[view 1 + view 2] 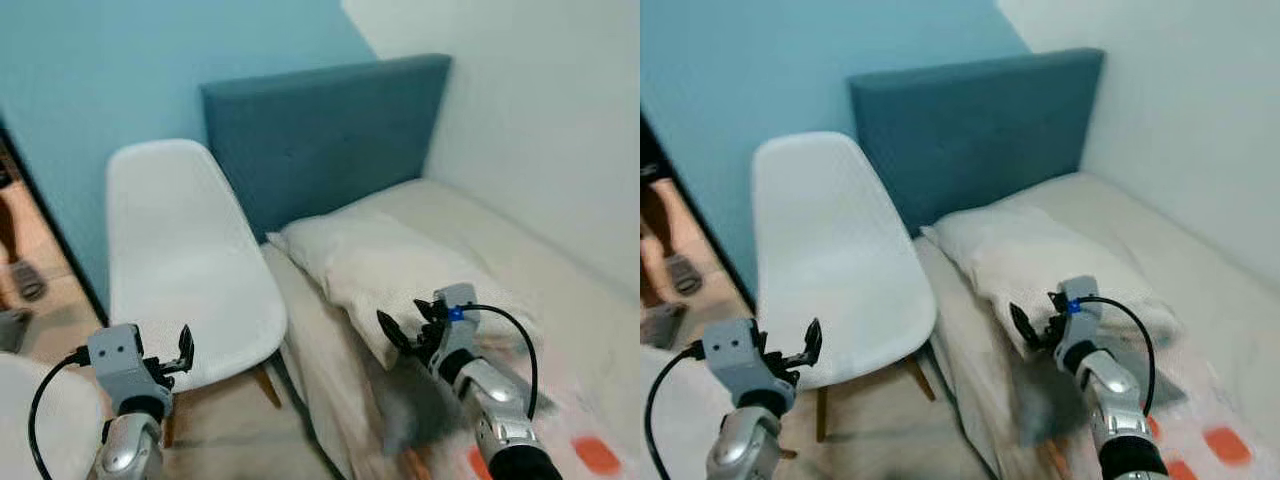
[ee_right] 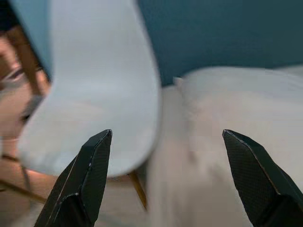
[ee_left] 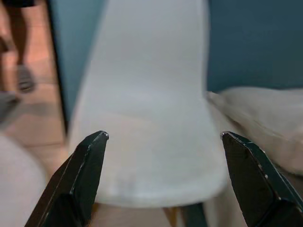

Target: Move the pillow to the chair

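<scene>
We see first the bed (image 1: 560, 290), which fills the right side of the scene and stands against a white wall, with a dark blue headboard (image 1: 330, 140) at its far end. Its cover is cream, and near us there are some orange marks on it. To the left of the bed, just beside it, stands the white chair (image 1: 185, 270) with a moulded seat and wooden legs, its back toward the light blue wall. The seat is bare.

The pillow (image 1: 390, 270) lies on the bed, at the head end, close to the bed's left edge and near the chair, but not touching it as far as we can tell. It is pale cream and a little crumpled.

Our right gripper (image 1: 412, 330) hovers at the near edge of the pillow, with its two black fingers spread apart and nothing between them. In the right wrist view the pillow (image 2: 246, 118) and the chair (image 2: 94, 109) both lie ahead of its fingers.

Our left gripper (image 1: 168, 355) is lower, in front of the chair seat, also released and wide apart, and it faces the seat (image 3: 151, 142).

At the far left, on the floor behind the doorway, a person's foot (image 1: 25, 280) is visible, blurred.
</scene>
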Tool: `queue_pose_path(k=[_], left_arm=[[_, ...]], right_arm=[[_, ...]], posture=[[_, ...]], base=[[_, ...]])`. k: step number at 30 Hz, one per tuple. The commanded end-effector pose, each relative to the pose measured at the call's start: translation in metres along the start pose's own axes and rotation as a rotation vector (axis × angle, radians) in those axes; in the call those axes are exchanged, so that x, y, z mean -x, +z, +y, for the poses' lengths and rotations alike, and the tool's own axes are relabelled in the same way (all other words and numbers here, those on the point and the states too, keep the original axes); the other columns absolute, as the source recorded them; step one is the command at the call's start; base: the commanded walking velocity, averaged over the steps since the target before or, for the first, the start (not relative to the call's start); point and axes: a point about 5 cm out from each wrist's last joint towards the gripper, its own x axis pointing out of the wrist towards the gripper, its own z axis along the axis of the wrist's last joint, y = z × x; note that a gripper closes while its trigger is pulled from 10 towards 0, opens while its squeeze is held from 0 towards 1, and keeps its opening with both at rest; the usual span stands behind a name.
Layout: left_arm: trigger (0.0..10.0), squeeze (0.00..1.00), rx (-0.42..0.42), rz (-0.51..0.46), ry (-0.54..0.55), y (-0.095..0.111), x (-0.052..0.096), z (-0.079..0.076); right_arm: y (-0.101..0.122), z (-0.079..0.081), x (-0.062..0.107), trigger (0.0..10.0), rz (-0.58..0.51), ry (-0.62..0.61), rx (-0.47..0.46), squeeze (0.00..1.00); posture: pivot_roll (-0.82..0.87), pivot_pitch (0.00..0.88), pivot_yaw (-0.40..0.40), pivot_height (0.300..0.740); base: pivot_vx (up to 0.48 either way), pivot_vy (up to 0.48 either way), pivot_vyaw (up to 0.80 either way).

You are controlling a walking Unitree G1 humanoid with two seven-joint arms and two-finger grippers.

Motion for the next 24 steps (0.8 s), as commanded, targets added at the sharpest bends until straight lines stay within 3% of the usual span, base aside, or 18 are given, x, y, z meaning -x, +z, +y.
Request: queue_pose_path(k=[1, 19, 24], left_arm=[[10.0, 0.00, -0.007, 0.012, 0.018, -0.0007, 0.0005, 0.0059], [10.0, 0.00, 0.001, 0.026, 0.018, -0.0011, 0.0004, 0.0082], [10.0, 0.00, 0.003, 0.030, 0.016, -0.0017, 0.0005, 0.0089]], right_arm=[[-0.0026, 0.0075, -0.0024, 10.0, 0.016, 0.054, 0.007, 0.00], [-0.0088, 0.0073, 0.0001, 10.0, 0.052, 0.098, 0.005, 0.00], [-0.0091, 0.0015, -0.0005, 10.0, 0.055, 0.024, 0.017, 0.00]], posture=[[0.12, 0.000, -0.066, 0.740], [0.11, 0.000, -0.067, 0.740], [0.12, 0.000, -0.067, 0.740]], base=[[0.319, 0.000, 0.68], [0.317, 0.000, 0.68], [0.312, 0.000, 0.27]])
